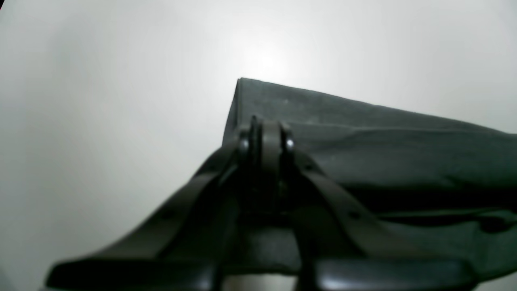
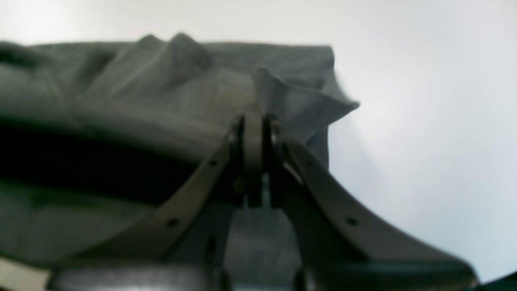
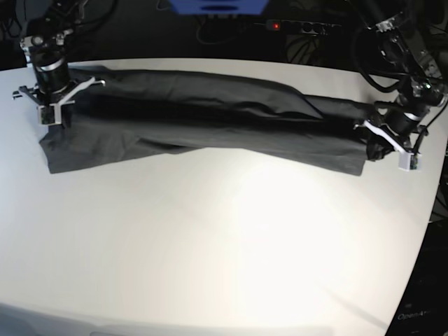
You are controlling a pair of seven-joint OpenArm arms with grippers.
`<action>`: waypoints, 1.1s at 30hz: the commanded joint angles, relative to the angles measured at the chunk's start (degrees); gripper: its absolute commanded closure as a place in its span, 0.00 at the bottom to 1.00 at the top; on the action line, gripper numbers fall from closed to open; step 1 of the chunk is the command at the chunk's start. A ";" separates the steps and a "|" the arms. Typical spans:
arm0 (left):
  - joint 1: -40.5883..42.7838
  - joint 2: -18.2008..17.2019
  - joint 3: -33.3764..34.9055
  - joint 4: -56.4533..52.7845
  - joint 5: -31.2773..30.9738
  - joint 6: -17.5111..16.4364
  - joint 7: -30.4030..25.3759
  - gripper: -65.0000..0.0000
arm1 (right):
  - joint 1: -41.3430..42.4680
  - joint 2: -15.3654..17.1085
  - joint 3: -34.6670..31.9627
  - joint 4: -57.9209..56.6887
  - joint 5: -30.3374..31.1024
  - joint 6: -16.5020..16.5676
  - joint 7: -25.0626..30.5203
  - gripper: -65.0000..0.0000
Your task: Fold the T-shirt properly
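The dark grey T-shirt [image 3: 210,112] lies in a long band across the far half of the white table [image 3: 210,245], its upper layer folded over lengthwise. My left gripper [image 3: 371,143] is shut on the shirt's right end; in the left wrist view its fingertips [image 1: 264,129] pinch the fabric [image 1: 363,137] near a corner. My right gripper [image 3: 59,105] is shut on the shirt's left end; in the right wrist view its tips [image 2: 254,121] clamp a raised fold of cloth [image 2: 121,93]. Both ends are held slightly above the table.
Bare white table stretches in front of the shirt. The table's right edge [image 3: 427,231] runs close to my left arm. Dark cables and a power strip with a red light [image 3: 294,26] lie behind the table, beside a blue object [image 3: 217,5].
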 commanded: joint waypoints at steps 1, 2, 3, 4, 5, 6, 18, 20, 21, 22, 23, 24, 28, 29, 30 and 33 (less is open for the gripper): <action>-0.43 -0.73 -0.27 1.17 -0.85 0.25 -1.36 0.96 | -1.24 0.39 0.17 1.55 1.55 -0.47 1.35 0.98; -0.43 -0.73 -0.27 1.09 -0.85 0.25 -1.36 0.96 | -2.12 0.39 0.25 1.90 1.90 -0.47 2.40 0.98; -0.43 -0.73 -0.27 0.91 -0.85 0.25 -1.36 0.96 | -2.99 0.39 0.08 2.16 2.16 -0.47 3.90 0.98; -0.43 -0.73 -0.27 0.82 -0.85 0.25 -1.45 0.96 | -4.05 0.39 0.08 2.16 2.16 -0.47 5.57 0.98; -0.43 -0.73 -0.27 0.82 -0.85 0.25 -1.45 0.96 | -5.02 0.39 0.08 2.16 2.16 -0.47 7.15 0.98; -0.43 -0.73 -0.27 0.82 -0.85 0.25 -1.45 0.96 | -5.98 0.39 0.08 2.16 2.25 -0.47 8.56 0.98; 0.36 -0.38 -3.26 0.91 -0.32 0.25 -0.92 0.96 | -12.49 0.39 -0.10 1.63 8.75 -0.47 11.02 0.98; 0.45 -0.38 -4.05 1.09 -0.24 0.25 -0.83 0.96 | -12.49 0.39 -0.01 1.63 8.75 -0.47 11.02 0.98; 0.80 -0.46 -4.40 1.09 -0.24 0.25 -0.83 0.96 | -12.58 0.39 -0.01 1.63 8.75 -0.47 11.02 0.98; 1.60 -0.64 -4.76 1.00 -0.32 0.25 -0.83 0.96 | -12.66 0.39 0.08 1.63 8.75 -0.47 11.02 0.98; 2.30 -0.64 -4.93 1.00 -0.68 0.25 -1.01 0.96 | -12.66 0.39 0.08 1.55 8.75 -0.47 11.02 0.98; 2.91 -0.73 -5.02 1.09 -0.68 0.25 -1.27 0.96 | -12.75 0.39 0.08 1.46 8.75 -0.47 10.93 0.98; 3.44 -0.73 -5.02 0.47 -0.24 0.25 -1.45 0.96 | -12.66 0.39 -0.01 -0.04 8.75 -0.47 10.93 0.98; 3.44 -0.73 -5.11 0.47 -0.15 0.25 -1.45 0.96 | -12.66 0.39 -0.01 -0.30 8.75 -0.47 10.93 0.98; 3.53 -0.64 -5.11 0.47 -0.15 0.25 -1.36 0.96 | -12.66 0.39 -0.01 -0.39 8.75 -0.47 10.93 0.98; 3.53 -0.46 -5.11 0.47 -0.15 0.25 -1.36 0.96 | -12.58 0.39 -0.01 -1.97 8.84 -0.47 10.93 0.98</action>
